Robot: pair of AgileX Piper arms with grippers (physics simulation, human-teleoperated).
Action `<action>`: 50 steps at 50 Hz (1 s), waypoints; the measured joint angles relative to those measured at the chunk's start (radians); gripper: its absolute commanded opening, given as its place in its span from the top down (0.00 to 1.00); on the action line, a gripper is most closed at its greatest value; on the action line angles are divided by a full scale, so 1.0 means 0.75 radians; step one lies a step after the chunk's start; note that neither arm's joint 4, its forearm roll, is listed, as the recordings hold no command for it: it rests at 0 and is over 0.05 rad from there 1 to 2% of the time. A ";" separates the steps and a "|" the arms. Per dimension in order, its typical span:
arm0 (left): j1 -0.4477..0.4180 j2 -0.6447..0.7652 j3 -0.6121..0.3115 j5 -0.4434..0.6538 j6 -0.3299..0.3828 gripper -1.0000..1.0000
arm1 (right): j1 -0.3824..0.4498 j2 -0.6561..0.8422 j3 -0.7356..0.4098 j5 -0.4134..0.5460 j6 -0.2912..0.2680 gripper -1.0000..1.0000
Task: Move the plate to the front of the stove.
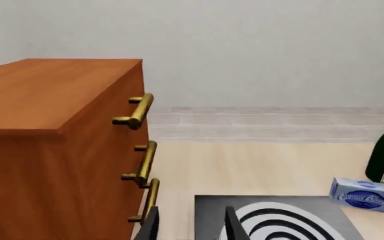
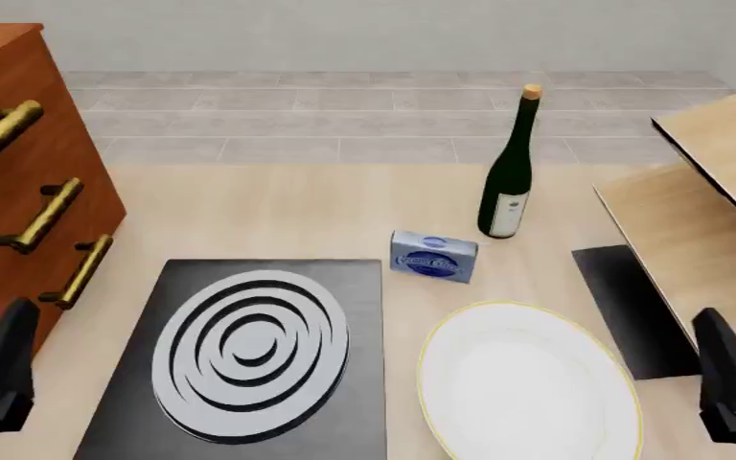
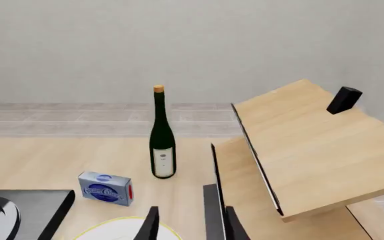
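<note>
The white plate point(image 2: 528, 383) lies flat on the tabletop point(image 2: 317, 211) just right of the stove point(image 2: 246, 355), near a blue box point(image 2: 433, 256) and a wine bottle point(image 2: 509, 177), with both arms held back at the near corners. The right pincer point(image 3: 188, 225) and left pincer point(image 1: 188, 225) each show fingers apart, clamped on nothing. The right arm looks the better placed; it would do well to catch the plate's near rim squarely and keep it level while moving it.
</note>
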 measured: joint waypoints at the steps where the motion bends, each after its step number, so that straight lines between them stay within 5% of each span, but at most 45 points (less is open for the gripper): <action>1: -0.001 -0.007 0.001 0.005 0.000 0.00 | 0.000 0.001 0.000 0.000 0.000 0.00; 14: -0.053 -0.051 -0.037 0.078 0.052 0.00 | 0.001 0.005 -0.004 0.001 0.002 0.00; 50: -0.645 0.706 -0.392 -0.249 0.747 0.00 | 0.001 0.000 -0.011 0.013 0.002 0.00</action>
